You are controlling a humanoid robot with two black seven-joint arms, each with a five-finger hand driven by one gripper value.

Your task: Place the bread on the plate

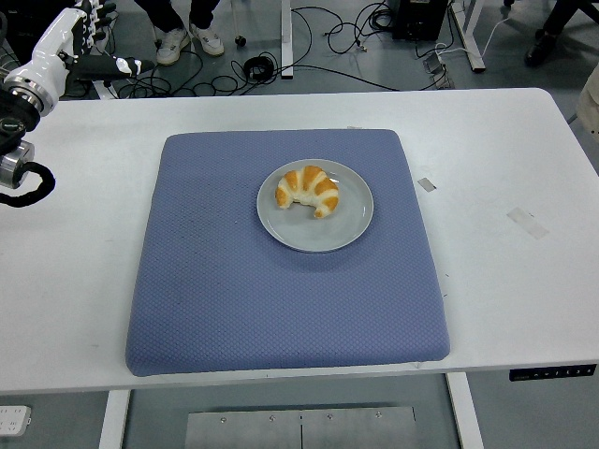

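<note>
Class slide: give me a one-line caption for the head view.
Croissant rests on the grey plate towards the back of a blue mat, left hand open at the table's far-left corner.

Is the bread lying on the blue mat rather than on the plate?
No, the bread lies on the grey plate, which itself sits on the blue mat.

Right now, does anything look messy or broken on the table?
No, nothing stands out. The bread lies whole on the plate, the plate sits flat on the blue mat, and nothing has spilled.
</note>
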